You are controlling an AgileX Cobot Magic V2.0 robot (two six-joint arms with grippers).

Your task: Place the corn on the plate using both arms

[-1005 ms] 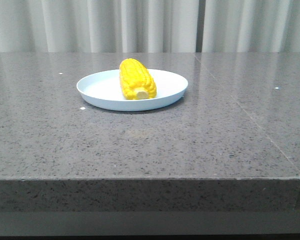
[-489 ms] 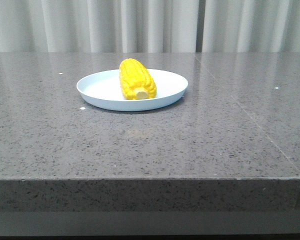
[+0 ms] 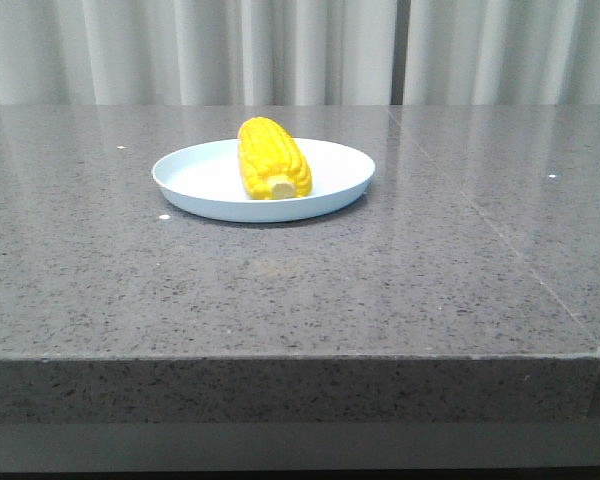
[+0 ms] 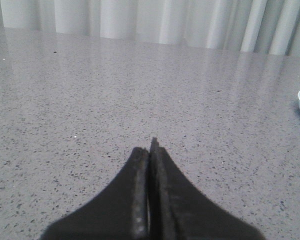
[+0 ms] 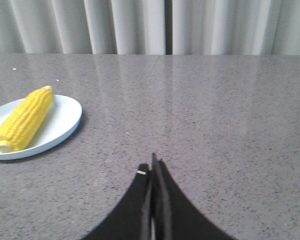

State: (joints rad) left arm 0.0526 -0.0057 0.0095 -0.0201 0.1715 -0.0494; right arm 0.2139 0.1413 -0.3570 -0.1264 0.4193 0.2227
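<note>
Bright yellow knobbly corn (image 3: 273, 158) lies on smooth round pale-blue plate (image 3: 205, 180), mid-frame on speckled grey stone bench (image 3: 300, 290), well apart from both black pincers, left pincer (image 4: 150, 150) and right pincer (image 5: 152, 165), each pressed together.

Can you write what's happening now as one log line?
corn: on plate | left claw: shut, empty | right claw: shut, empty | task: looks done

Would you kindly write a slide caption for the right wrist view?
Shut right gripper hangs over the grey table, corn lying on the plate beyond it.
</note>
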